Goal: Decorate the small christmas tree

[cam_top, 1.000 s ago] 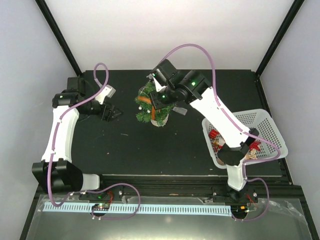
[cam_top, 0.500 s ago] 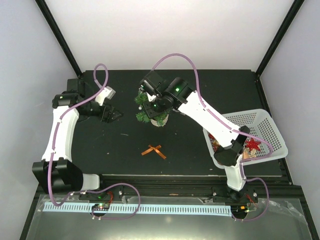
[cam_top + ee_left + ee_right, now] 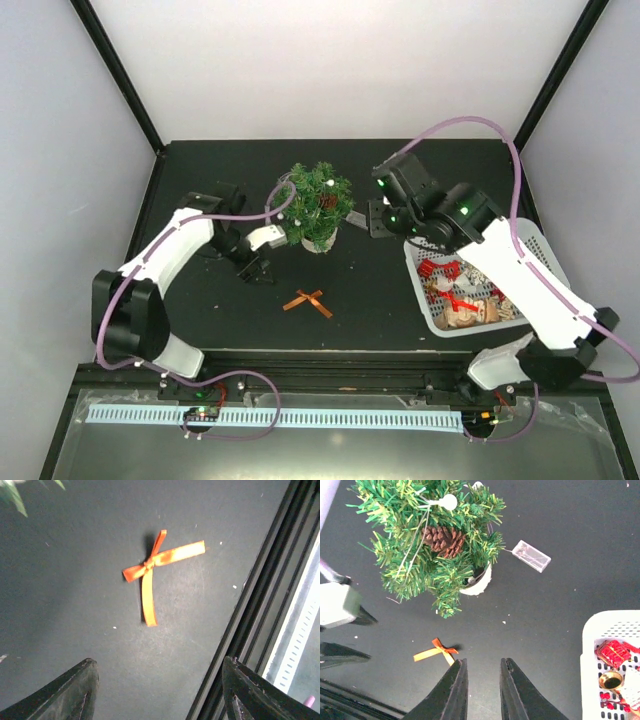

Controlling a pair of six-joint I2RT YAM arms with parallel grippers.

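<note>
Small christmas tree (image 3: 318, 200) upright in its white pot (image 3: 318, 243), toward the back middle of the black table (image 3: 200, 310). From the right wrist, shows a brown pine cone (image 3: 442, 539) among the needles and a white bulb (image 3: 449, 501) on thin wire near the top. Uppermost branches cut off by the frame edge there. Clear battery box (image 3: 531, 556) flat on the table just beside the pot, on the basket side of the tree. To be made out overhead, beside the right gripper.

Right gripper (image 3: 372, 220) just beside the tree on that same side, high above the table. Fingers (image 3: 451, 692) drawn near each other, a slim strip of bare table between, nothing pinched.

Left gripper (image 3: 258, 270) near the tree on the opposite side, slightly toward the arm bases. Fingers (image 3: 70, 692) spread wide and empty, only their tips in frame at the left wrist.

Orange ribbon bow (image 3: 308, 301) flat on the table on the near side of the tree, apart from the pot and touching neither gripper. Sharp from the left wrist: one knot, loose tails.

White basket (image 3: 417, 285) beyond the right gripper from the tree, partly hidden under the right arm overhead, cropped at the right wrist. Holds red and gold ornaments, among them a red gift box (image 3: 612, 652) and a gold bell (image 3: 610, 680). Others too small and jumbled to name.
</note>
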